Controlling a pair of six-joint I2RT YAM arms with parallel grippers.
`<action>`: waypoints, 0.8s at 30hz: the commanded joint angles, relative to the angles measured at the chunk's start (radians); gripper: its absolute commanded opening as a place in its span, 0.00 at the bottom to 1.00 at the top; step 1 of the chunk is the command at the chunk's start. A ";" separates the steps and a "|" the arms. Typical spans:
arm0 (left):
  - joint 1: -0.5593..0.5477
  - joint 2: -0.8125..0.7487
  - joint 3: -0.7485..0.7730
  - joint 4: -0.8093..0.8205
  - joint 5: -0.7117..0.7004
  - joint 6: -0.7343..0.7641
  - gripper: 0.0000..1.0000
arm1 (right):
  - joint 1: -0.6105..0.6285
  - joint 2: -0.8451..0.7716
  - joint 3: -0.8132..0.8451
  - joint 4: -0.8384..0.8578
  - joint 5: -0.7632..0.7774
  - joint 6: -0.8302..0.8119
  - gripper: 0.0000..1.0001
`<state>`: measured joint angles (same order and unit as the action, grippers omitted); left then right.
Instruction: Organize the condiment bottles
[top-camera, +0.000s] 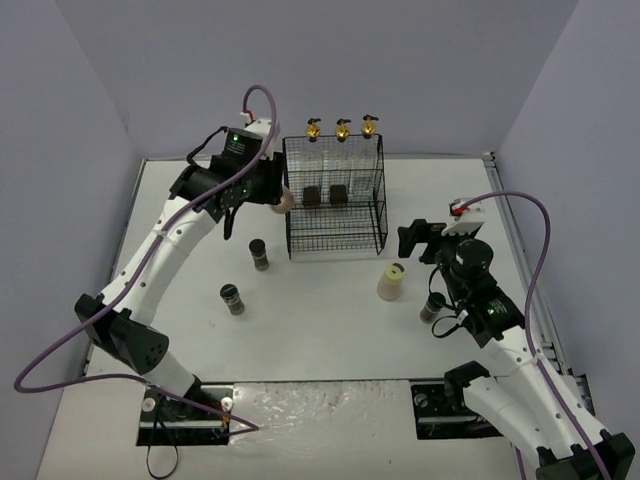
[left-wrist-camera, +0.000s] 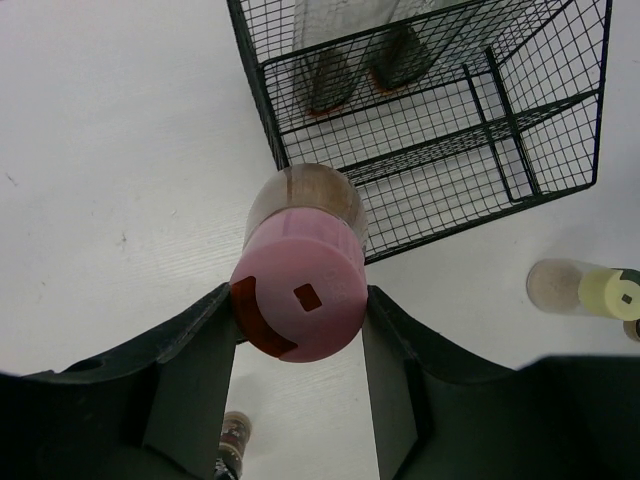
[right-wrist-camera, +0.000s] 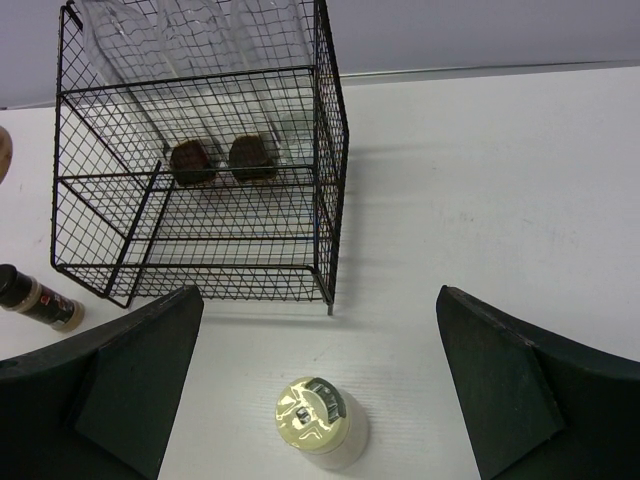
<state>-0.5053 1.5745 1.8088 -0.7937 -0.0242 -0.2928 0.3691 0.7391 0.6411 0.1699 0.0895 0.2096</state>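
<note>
Pink-capped squat glass jar (left-wrist-camera: 300, 295), frame centre: your left gripper (left-wrist-camera: 300, 330) is clamping it, right gripper (right-wrist-camera: 318, 320) gaping; be clearing the rim of the black wire rack (left-wrist-camera: 450, 150).

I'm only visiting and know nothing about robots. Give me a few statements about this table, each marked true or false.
1. The left tool grips the pink-capped jar. True.
2. The right tool is clamped on the yellow-capped jar. False: that tool is open, and the jar stands free on the table.
3. Three tall bottles with gold spouts stand at the back of the wire rack. True.
4. The rack has no small jars in it. False: two dark jars sit inside.
</note>
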 joint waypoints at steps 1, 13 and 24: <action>-0.036 0.060 0.140 0.027 -0.047 -0.013 0.22 | 0.007 -0.017 0.041 0.038 0.012 0.010 1.00; -0.075 0.292 0.335 0.052 -0.100 -0.003 0.21 | 0.007 -0.040 0.050 -0.007 0.024 0.002 1.00; -0.078 0.411 0.412 0.047 -0.106 0.004 0.21 | 0.007 -0.057 0.037 -0.030 0.024 0.004 1.00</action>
<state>-0.5755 1.9985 2.1341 -0.7745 -0.1134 -0.2910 0.3695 0.6913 0.6422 0.0915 0.0906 0.2096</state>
